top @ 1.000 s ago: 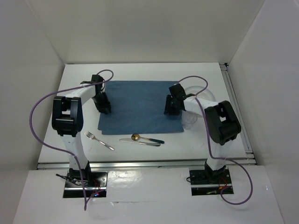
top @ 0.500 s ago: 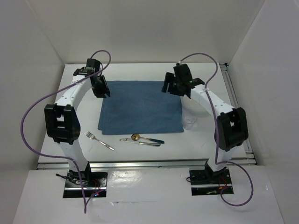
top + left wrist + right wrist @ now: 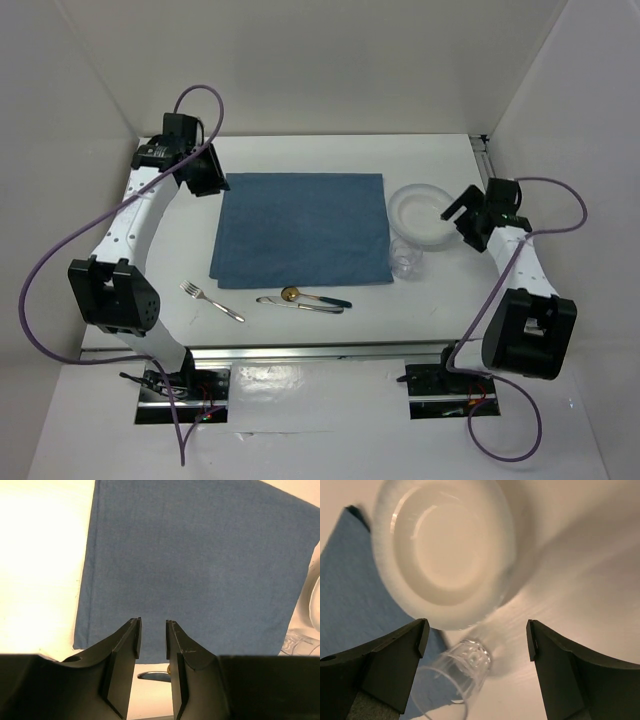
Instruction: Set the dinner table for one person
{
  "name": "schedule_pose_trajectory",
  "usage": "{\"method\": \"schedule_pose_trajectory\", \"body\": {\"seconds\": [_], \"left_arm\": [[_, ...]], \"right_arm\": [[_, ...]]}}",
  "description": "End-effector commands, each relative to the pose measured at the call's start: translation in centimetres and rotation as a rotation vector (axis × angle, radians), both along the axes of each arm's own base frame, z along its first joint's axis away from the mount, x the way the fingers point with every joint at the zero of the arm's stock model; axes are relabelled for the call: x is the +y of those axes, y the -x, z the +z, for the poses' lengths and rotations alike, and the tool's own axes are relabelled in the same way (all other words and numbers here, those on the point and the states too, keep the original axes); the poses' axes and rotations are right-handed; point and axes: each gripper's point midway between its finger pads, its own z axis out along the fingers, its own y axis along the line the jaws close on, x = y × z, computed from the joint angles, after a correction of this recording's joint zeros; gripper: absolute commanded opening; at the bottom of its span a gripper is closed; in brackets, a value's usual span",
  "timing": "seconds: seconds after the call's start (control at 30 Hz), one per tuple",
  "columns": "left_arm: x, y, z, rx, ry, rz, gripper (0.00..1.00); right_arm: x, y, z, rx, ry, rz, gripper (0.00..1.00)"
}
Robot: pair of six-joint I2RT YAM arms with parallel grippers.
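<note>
The white dinner table [image 3: 300, 152] holds a blue cloth placemat [image 3: 300, 228] in its middle. A white plate [image 3: 420, 212] lies right of the mat, with a clear glass [image 3: 405, 257] just in front of it. A fork [image 3: 212, 301] lies at the front left, and a knife and a gold spoon [image 3: 300, 298] lie at the mat's front edge. My left gripper [image 3: 205, 172] hovers at the mat's far left corner, narrowly open and empty [image 3: 152, 622]. My right gripper [image 3: 462, 215] hovers right of the plate, wide open and empty [image 3: 476, 625], above the plate [image 3: 445, 545] and the glass [image 3: 462, 672].
White walls enclose the table on three sides. A metal rail [image 3: 300, 350] runs along the near edge and another [image 3: 505, 230] along the right edge. The left wrist view shows the mat [image 3: 200, 565] and bare tabletop [image 3: 40, 555] to its left.
Both arms have swung outward off the placemat. The left went to the far left corner. The right went right past the plate, uncovering plate and glass.
</note>
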Motion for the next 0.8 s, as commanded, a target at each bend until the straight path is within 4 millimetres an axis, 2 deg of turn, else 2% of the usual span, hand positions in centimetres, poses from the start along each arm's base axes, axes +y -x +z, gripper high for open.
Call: {"method": "schedule_pose_trajectory", "body": {"seconds": [0.0,0.07,0.17,0.27,0.3,0.4,0.43,0.57,0.77], "left_arm": [[-0.4,0.5,1.1,-0.034,0.001,-0.038,0.43],[-0.6,0.9,0.3,-0.011,0.006,-0.044,0.43],[-0.7,0.9,0.0,-0.011,0.013,-0.049,0.43],[-0.7,1.0,-0.3,-0.001,0.013,-0.049,0.43],[-0.7,1.0,-0.3,-0.001,0.013,-0.049,0.43],[-0.7,1.0,-0.3,-0.001,0.013,-0.049,0.43],[-0.7,1.0,-0.3,-0.001,0.013,-0.049,0.43],[-0.5,0.8,0.1,-0.014,0.000,-0.050,0.43],[-0.3,0.7,-0.1,-0.004,-0.011,-0.042,0.45]], "right_arm": [[-0.2,-0.1,0.2,-0.082,-0.110,-0.016,0.91],[-0.5,-0.4,-0.2,-0.105,-0.139,-0.019,0.91],[0.1,-0.7,-1.3,-0.120,-0.192,-0.006,0.98],[0.3,-1.6,-2.4,-0.124,-0.224,-0.001,0.98],[0.2,-1.7,-3.5,-0.099,-0.233,-0.004,0.98],[0.3,-2.2,-5.2,-0.082,-0.249,0.003,0.98],[0.4,-2.4,-5.3,-0.089,-0.254,0.011,0.98],[0.3,-2.7,-7.5,-0.049,-0.275,-0.001,0.95],[0.3,-3.9,-8.8,-0.064,-0.300,-0.002,0.84]]}}
